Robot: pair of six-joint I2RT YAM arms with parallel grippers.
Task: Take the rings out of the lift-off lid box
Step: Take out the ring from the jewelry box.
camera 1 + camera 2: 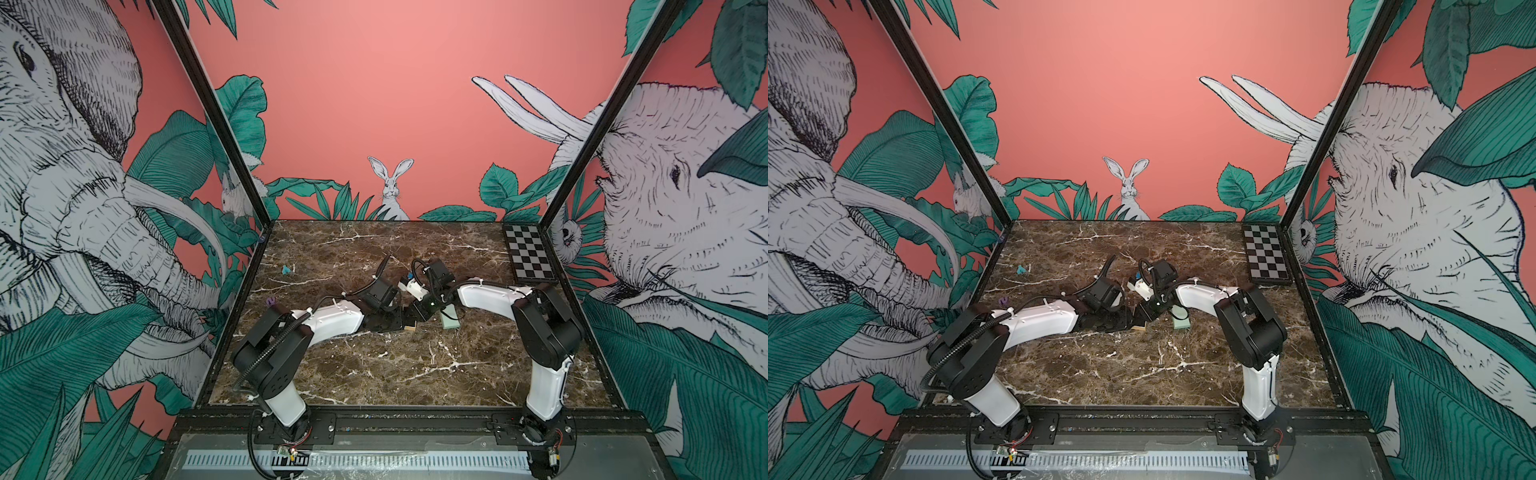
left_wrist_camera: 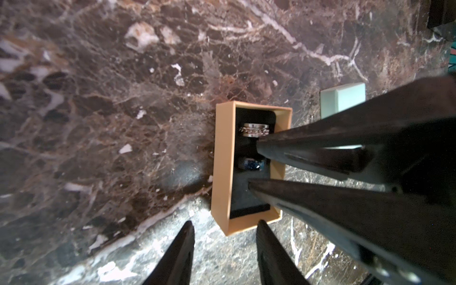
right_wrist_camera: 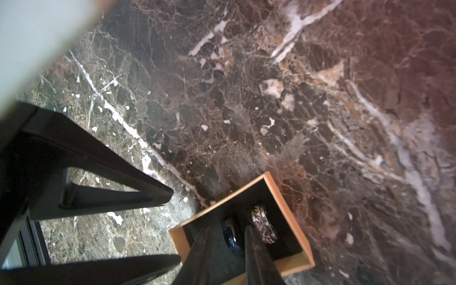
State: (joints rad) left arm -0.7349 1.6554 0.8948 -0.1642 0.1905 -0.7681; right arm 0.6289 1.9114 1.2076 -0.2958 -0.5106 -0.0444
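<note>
On the left, the left gripper [image 2: 225, 222] hangs low at one short end of the open tan cardboard box base [image 2: 222, 167]. Its jaws are apart and hold nothing. One fingertip [image 2: 261, 224] lies over the end wall, and I cannot tell whether it touches. If it is not bracing the base, I judge that the light base may slide or tip when a ring is tugged.

Both rings stand upright in the black foam insert [image 2: 246, 197]. The dark blue glittery ring [image 2: 250, 164] sits mid-box, and the silver chain-patterned ring [image 2: 254, 129] sits toward the end away from the left gripper. The right gripper [image 3: 228, 229] reaches down into the base with its jaws apart, straddling the blue ring without visibly pinching it.

- **Slipping:** an off-centre pinch on so thin and hard a band could let it squirt out and roll across the brown marble-patterned table [image 2: 123, 123].
- **Foam lifting:** the foam may come up with the ring.
- **Silver ring:** one finger stands just beside it and could knock it askew.
- **Grippers:** the two are near enough to clash if either swings sideways.

The long walls of the base hem the fingers in, so straight up looks like the only free exit. Further right, the pale mint-green lid [image 1: 451, 322] lies just beside the base, under the right arm. Bare marble toward the front edge, seen in both top views, offers room to set a ring down.
</note>
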